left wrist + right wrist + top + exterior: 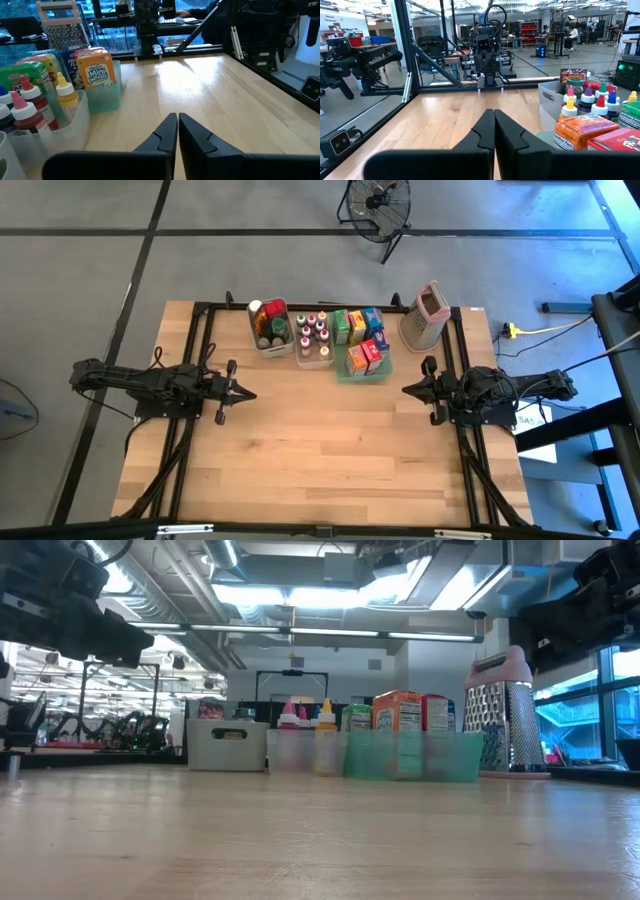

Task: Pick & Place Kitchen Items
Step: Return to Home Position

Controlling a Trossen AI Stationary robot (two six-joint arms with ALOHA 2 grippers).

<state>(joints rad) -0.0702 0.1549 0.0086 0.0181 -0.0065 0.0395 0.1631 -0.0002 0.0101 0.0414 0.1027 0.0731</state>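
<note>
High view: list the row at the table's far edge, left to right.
gray bin with jars → clear bin with small bottles → green tray with boxes → box grater. The left gripper and right gripper sit shut at either side, apart from the row.
</note>
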